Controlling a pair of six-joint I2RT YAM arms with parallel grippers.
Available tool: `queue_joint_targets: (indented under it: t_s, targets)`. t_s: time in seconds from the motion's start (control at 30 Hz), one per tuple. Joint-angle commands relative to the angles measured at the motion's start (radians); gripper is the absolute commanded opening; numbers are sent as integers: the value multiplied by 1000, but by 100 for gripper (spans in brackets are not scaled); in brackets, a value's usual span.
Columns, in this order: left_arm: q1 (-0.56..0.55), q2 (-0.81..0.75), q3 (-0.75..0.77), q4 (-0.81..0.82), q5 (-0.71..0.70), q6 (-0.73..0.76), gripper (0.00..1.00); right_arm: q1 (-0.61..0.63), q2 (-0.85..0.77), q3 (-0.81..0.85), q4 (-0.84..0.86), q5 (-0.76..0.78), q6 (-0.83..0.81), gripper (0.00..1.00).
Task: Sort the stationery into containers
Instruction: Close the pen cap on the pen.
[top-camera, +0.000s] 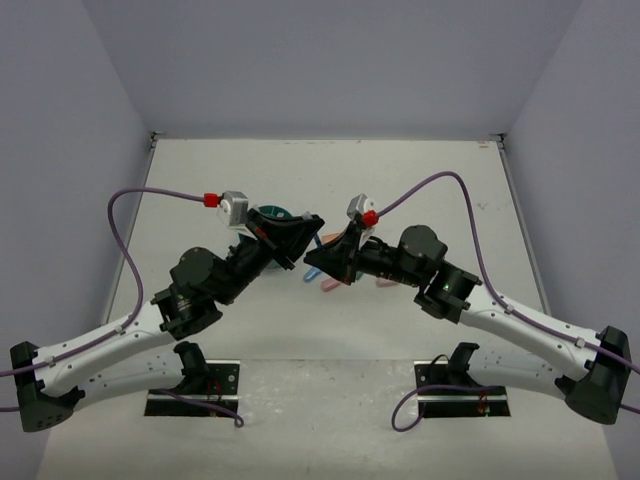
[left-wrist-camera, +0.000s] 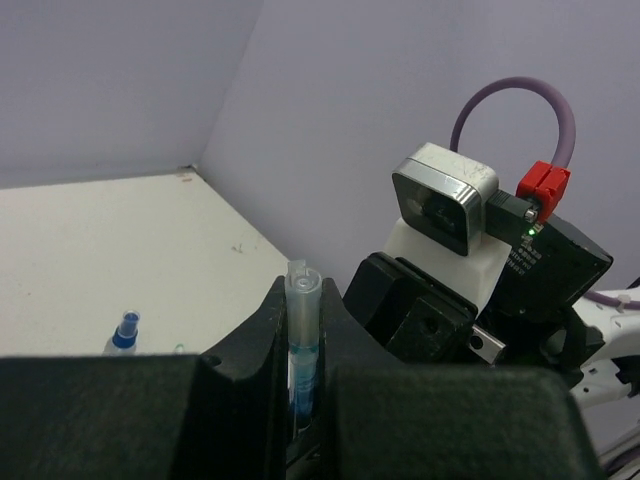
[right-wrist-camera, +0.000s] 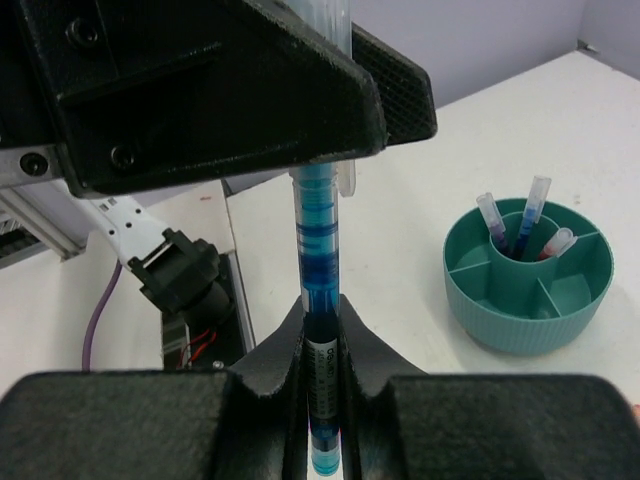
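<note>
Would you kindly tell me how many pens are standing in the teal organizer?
3, all in the organizer's central cup: a left pen, a tall middle pen and a short right pen. More may be hidden behind the rim.

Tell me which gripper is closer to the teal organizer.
Left. In the top view the left gripper overlaps the teal organizer, on its near side; the right gripper is farther to its right. Both are shut on the same blue pen.
</note>
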Motion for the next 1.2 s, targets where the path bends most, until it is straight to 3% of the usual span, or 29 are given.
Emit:
queue_joint_targets:
  t_s: [0.0,0.33,0.43,0.57,0.6,0.7,0.8,1.17]
  targets:
    - [-32,74,-148,-32,206,-109,0,-23,28,247,146,82,-22,0]
    - [-34,119,-197,-17,314,-118,0,-36,15,253,149,99,-10,0]
    - [-34,102,-209,-39,263,-109,0,-37,20,274,91,65,-51,0]
    - [-32,44,-91,-139,184,-48,0,-36,33,203,83,-42,-27,0]
    - [-32,39,-57,-166,161,-25,2,-35,28,178,90,-56,-18,0]
    - [-32,39,53,-253,119,49,29,-28,-3,90,122,-77,11,0]
    - [-32,44,139,-280,101,85,46,-25,-23,40,125,-89,20,0]
    - [-33,35,235,-235,181,168,56,-25,-51,24,27,-80,-4,0]
